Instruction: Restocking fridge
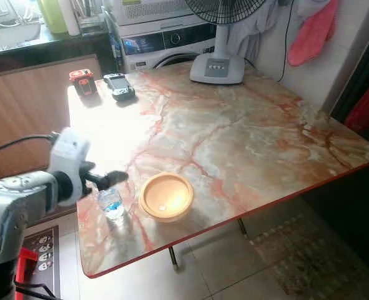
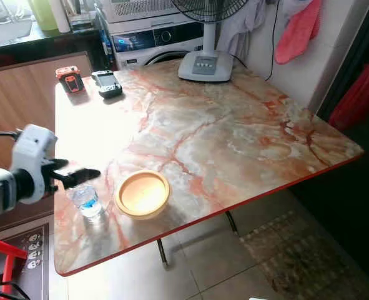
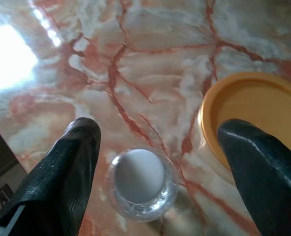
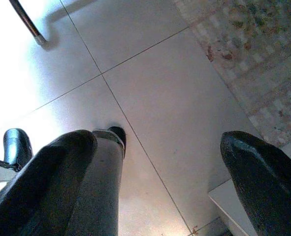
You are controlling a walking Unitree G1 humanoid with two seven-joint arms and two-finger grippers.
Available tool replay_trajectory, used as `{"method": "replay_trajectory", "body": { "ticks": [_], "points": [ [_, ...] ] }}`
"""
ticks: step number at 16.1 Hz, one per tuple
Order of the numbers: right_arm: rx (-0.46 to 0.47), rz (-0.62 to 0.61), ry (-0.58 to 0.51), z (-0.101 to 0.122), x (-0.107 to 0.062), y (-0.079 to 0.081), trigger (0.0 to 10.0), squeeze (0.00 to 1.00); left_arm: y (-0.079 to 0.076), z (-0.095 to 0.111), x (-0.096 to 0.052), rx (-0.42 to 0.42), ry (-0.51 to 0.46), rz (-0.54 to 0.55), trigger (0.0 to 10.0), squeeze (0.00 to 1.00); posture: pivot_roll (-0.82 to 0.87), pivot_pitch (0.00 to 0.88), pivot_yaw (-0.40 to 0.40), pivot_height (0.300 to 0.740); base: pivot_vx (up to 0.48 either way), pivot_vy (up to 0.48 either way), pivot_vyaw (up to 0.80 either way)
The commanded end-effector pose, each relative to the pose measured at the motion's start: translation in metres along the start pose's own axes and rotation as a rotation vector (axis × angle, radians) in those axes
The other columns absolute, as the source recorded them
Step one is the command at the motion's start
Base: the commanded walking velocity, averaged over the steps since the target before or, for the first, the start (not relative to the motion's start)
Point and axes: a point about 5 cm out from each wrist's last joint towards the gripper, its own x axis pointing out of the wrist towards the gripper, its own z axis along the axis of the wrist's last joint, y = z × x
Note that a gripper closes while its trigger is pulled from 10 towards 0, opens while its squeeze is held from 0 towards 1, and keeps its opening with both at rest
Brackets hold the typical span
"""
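Hovering above a small water bottle point(image 1: 112, 204), the left gripper point(image 3: 157, 147) is seen with its two black fingers spread wide, one on either side of the white cap and touching nothing. The bottle stands upright near the front left corner of the marble-patterned table point(image 1: 246, 137), just beside a shallow orange bowl point(image 1: 166, 195), and its long axis runs vertically, cap pointing straight up toward the wrist camera. The right gripper point(image 4: 157, 147) is held high over the tiled floor point(image 4: 150, 83), fingers likewise apart and empty.

Trouble can be expected from three directions. The bowl sits so near that the finger on that side could be brought down onto its rim instead of past the bottle, nudging both. The bottle looks light and clear (probably only partly filled, though that cannot be confirmed), so an off-centre closing could tip it or send it sliding toward the table edge, which is near on that side. A grip taken too high, on the cap alone, might let it slip out once lifted.

Further back, a red-and-black device point(image 1: 82, 81), a grey handheld unit point(image 1: 119, 85) and a standing fan's base point(image 1: 217, 67) are left well apart from the action.
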Motion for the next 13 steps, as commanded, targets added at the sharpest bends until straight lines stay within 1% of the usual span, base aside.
{"method": "replay_trajectory", "body": {
  "ticks": [1, 2, 5, 9, 13],
  "points": [
    [-0.024, 0.027, 0.144, -0.0364, -0.0087, 0.0065, 10.0, 0.0, -0.0014, 0.0001, -0.0018, 0.017, 0.01, 0.001, 10.0, 0.0, 0.07, 0.0, 0.06, 0.74, 0.0, 0.0, 0.0],
    [-0.024, 0.027, 0.144, -0.0364, -0.0088, 0.0064, 10.0, 0.0, -0.0021, -0.001, -0.0014, 0.021, 0.026, 0.001, 10.0, 0.0, 0.07, 0.0, 0.059, 0.74, 0.0, 0.0, 0.0],
    [-0.023, 0.026, 0.146, -0.0371, -0.009, 0.0063, 10.0, 0.0, 0.0023, -0.0059, -0.0017, 0.03, 0.062, 0.046, 10.0, 0.0, 0.07, 0.0, 0.058, 0.74, 0.0, 0.0, 0.0],
    [-0.024, 0.028, 0.149, -0.0377, -0.0092, 0.0063, 10.0, 0.0, 0.0047, -0.0076, -0.001, 0.023, 0.064, 0.07, 10.0, 0.0, 0.07, 0.0, 0.058, 0.74, 0.0, 0.0, 0.0],
    [-0.023, 0.027, 0.148, -0.0376, -0.0091, 0.0057, 10.0, 0.0, 0.0046, -0.0091, 0.0001, 0.01, 0.065, 0.069, 10.0, 0.0, 0.07, 0.0, 0.054, 0.74, 0.0, 0.0, 0.0]
  ]
}}
